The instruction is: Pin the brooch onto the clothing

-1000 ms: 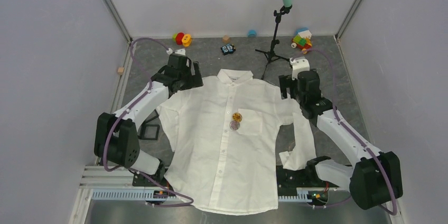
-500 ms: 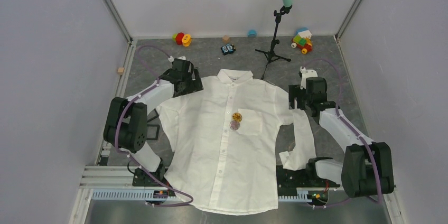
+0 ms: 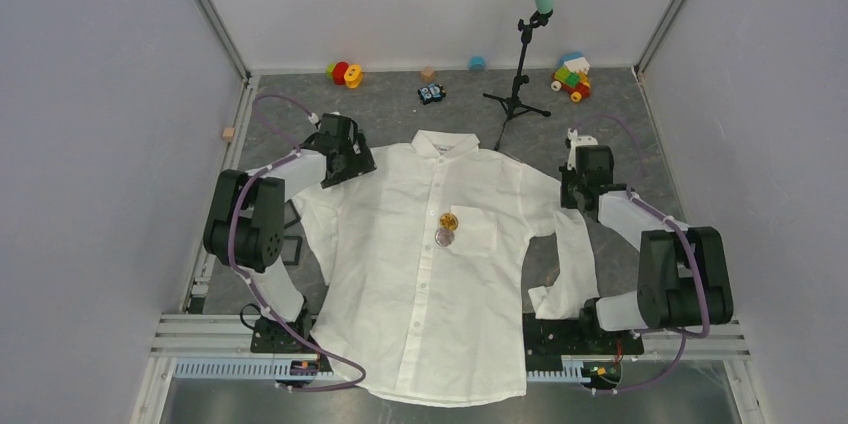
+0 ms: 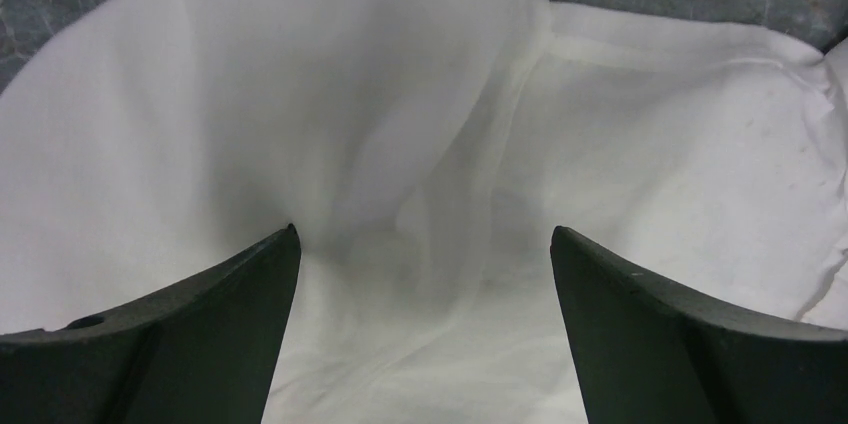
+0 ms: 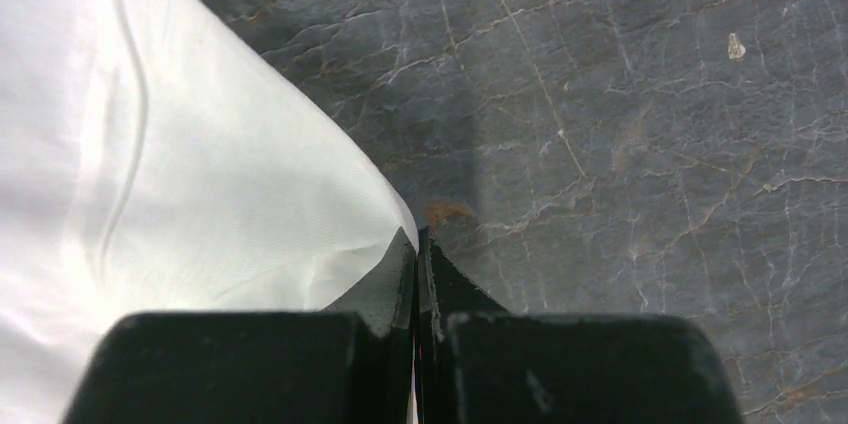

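The clothing [image 3: 430, 274], a white button-up shirt, lies flat and face up on the grey floor between the arms. A small round yellow brooch [image 3: 449, 221] sits on it at the chest pocket's left edge, with a round purplish piece [image 3: 443, 236] just below. My left gripper [image 3: 347, 158] is open over the shirt's left shoulder; in the left wrist view white fabric [image 4: 420, 144] fills the space between its spread jaws [image 4: 422, 234]. My right gripper [image 3: 581, 186] is shut at the right shoulder's edge. In the right wrist view the shirt's edge [image 5: 250, 194] is pinched between its closed tips [image 5: 416, 234].
A black tripod stand [image 3: 515, 94] with a green-topped pole stands just behind the collar. Toys lie along the back wall: a red and yellow one [image 3: 345, 73], a small black car [image 3: 431, 94], a coloured block toy [image 3: 571, 76]. A black square frame [image 3: 285, 247] lies by the left sleeve.
Both arms have lowered their grippers to the shoulders. My right gripper has gone from open to shut. The shirt and brooch have not moved.
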`<state>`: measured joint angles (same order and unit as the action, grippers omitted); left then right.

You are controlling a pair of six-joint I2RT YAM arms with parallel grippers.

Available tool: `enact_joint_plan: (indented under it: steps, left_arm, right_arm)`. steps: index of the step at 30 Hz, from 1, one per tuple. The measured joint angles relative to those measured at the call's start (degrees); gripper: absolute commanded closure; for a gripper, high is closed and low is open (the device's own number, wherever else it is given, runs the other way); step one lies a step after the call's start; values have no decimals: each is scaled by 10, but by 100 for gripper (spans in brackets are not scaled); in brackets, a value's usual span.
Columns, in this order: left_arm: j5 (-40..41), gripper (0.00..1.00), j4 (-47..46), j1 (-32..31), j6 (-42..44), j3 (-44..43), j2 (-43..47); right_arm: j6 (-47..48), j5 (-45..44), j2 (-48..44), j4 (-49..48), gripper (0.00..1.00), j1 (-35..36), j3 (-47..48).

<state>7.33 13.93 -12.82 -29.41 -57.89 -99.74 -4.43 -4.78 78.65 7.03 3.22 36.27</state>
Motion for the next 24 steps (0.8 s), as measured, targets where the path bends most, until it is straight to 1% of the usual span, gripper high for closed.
enact_joint_plan:
  steps: [3, 15, 24]
  left_arm:
    - [-2, 0, -7, 9, -3, -23, -20]
    - [-6, 0, -38, 31, -17, -110, -97]
    - [-17, 0, -35, 32, -17, -203, -165]
  right_arm:
    - [0, -10, 40, -2, 100, -4, 22]
    - [5, -44, 207, -21, 100, -31, 170]
    - [23, -46, 299, -31, 100, -52, 275]
